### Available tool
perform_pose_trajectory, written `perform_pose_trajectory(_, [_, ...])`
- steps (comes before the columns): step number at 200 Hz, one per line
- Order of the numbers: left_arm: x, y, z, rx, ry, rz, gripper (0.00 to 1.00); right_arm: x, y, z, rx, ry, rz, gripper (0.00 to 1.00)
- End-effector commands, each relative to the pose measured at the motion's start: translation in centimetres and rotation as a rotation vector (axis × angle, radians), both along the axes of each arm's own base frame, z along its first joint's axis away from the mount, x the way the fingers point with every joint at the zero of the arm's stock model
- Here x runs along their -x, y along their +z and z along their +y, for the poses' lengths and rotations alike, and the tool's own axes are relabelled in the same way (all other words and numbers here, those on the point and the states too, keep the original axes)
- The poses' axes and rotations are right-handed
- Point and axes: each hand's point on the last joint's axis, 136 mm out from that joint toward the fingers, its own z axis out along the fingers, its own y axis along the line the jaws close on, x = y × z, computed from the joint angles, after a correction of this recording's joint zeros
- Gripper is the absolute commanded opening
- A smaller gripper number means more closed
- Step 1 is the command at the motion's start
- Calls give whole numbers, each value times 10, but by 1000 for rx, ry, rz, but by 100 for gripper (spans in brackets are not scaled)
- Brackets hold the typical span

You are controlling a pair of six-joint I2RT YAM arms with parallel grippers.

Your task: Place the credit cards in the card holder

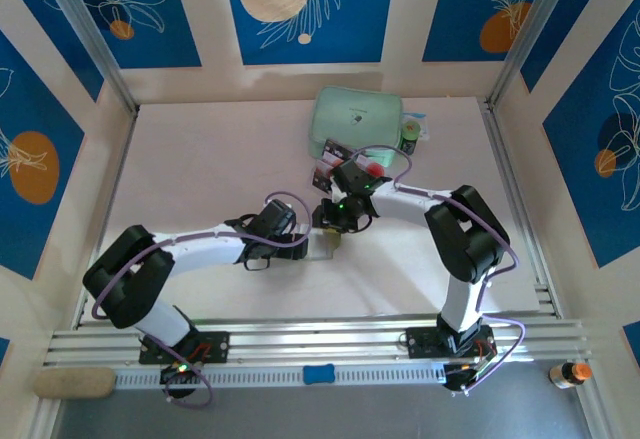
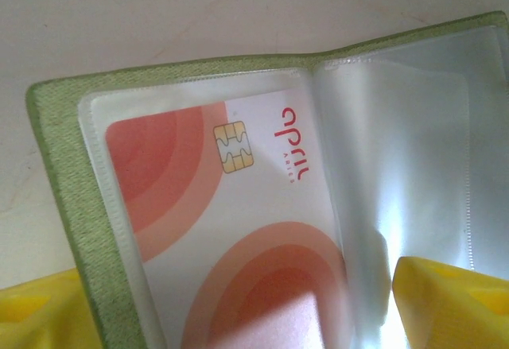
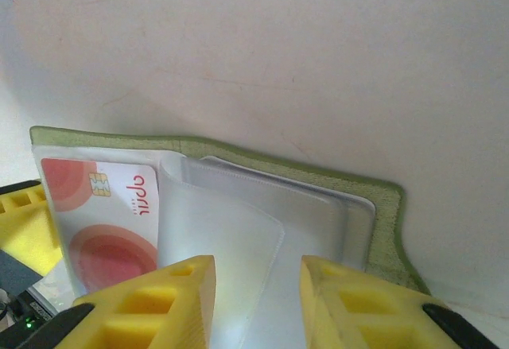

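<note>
One credit card (image 2: 238, 230) (image 3: 103, 230), pale with big red circles and a gold chip, sits inside a clear sleeve (image 2: 398, 166) pocket of the card holder (image 2: 75, 206) (image 3: 382, 214) (image 1: 325, 246). The holder lies open on the table (image 1: 200, 159) near its middle, its olive-green cover showing as a rim around glossy plastic leaves. The left gripper (image 2: 235, 289) (image 1: 310, 244) straddles the card-bearing page, its yellow fingers (image 3: 24, 226) spread wide with one against the holder's outer edge; whether they press the page cannot be told. The right gripper (image 3: 254, 273) (image 1: 340, 214) hovers low over the other half, jaws partly apart with a loose leaf in the gap and nothing clamped. Both arms reach inward, elbows bent, and meet over the holder. Behind them, other cards (image 1: 325, 171) lie in front of a mint-green zip case (image 1: 357, 119), too small to read.
</note>
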Motion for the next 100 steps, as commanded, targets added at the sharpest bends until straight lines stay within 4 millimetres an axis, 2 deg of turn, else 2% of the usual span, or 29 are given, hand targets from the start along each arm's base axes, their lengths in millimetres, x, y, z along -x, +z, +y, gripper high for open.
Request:
perform_pose_trajectory(1, [5,1,2,1,0,-2,85,6,3,4,-39,-1,26,33])
perform_pose_trajectory(59, [5,1,6,-8,7,-8,86,8,-8,11,-74,-9,71,33])
perform_pose_trajectory(100, [7,-1,11,-21,19,-11,86,10,-14,12,-76,-19,91,37])
